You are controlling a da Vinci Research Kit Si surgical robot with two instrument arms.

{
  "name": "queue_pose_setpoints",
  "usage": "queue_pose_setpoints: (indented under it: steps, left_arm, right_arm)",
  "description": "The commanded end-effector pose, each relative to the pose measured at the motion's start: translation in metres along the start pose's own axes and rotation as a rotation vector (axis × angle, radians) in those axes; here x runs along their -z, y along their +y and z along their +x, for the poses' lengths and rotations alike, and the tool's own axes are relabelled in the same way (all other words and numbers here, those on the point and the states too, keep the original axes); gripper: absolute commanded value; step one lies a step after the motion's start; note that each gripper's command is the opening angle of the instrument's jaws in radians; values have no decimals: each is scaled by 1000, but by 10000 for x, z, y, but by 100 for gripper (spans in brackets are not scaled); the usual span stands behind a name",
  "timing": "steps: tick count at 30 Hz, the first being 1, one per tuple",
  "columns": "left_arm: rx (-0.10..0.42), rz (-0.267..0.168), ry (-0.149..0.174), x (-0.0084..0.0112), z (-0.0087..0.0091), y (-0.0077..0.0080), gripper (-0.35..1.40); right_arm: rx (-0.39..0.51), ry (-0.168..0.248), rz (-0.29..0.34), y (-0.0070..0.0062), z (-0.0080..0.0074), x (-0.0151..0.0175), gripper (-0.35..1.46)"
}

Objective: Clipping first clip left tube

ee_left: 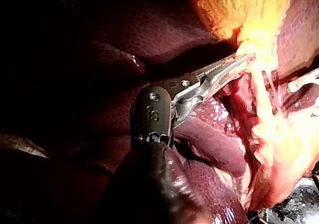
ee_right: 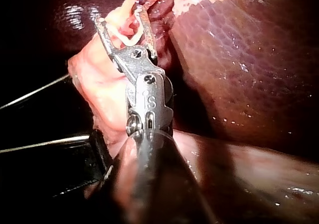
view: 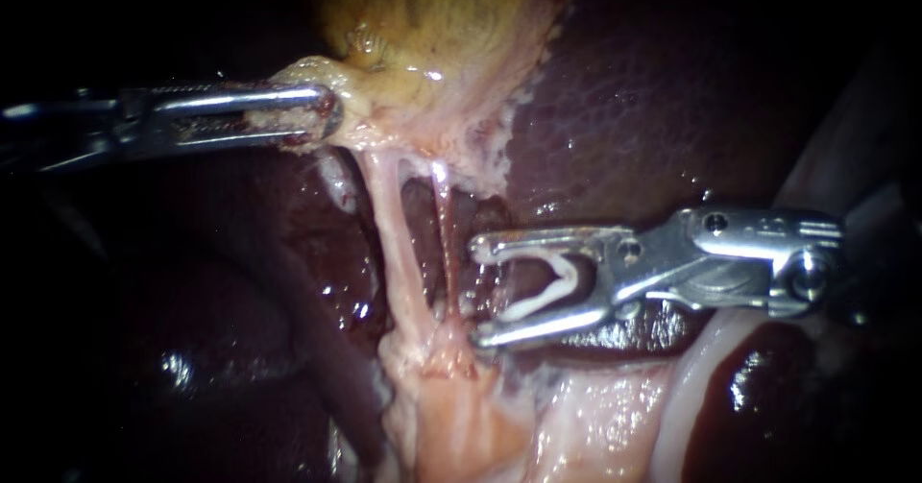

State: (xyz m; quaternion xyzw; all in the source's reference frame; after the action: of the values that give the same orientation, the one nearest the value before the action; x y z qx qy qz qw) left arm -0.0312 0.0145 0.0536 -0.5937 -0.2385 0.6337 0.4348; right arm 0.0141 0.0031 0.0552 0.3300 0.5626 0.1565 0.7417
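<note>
My left instrument (view: 322, 113) comes in from the left, its jaws shut on the pale neck of the yellow gallbladder (view: 432, 22); the left wrist view shows the same hold (ee_left: 244, 59). Two tubes run down from the neck: the pale, thicker left tube (view: 399, 253) and a thin reddish right tube (view: 447, 243). My right instrument (view: 478, 291) carries a white clip (view: 543, 291) between its wide-apart jaws. Their tips lie just right of the right tube, and neither tube is between them. The right wrist view shows the clip (ee_right: 130, 37) in the jaws (ee_right: 119, 15).
Dark red liver (view: 653, 108) lies behind and around the tubes. Pale fatty tissue (view: 451, 416) gathers below where the tubes meet. A pale fold (view: 701, 368) lies under my right instrument. The tip of my right instrument (ee_left: 304, 79) shows beside the tubes in the left wrist view.
</note>
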Motion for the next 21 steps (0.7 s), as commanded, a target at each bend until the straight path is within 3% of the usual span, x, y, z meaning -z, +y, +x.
queue_pose_setpoints:
  steps: [1, 12, 21]
  left_arm:
    - [0, 0, 0, 0, 0, 0, -35]
    - [0, 0, 0, 0, 0, 0, -35]
    - [0, 0, 0, 0, 0, 0, -35]
  right_arm:
    - [4, -3, 1, 0, -2, -4, 48]
    - [-8, -7, -1, 6, -23, -36, 48]
    - [-3, -27, -33, 34, -45, -45, 49]
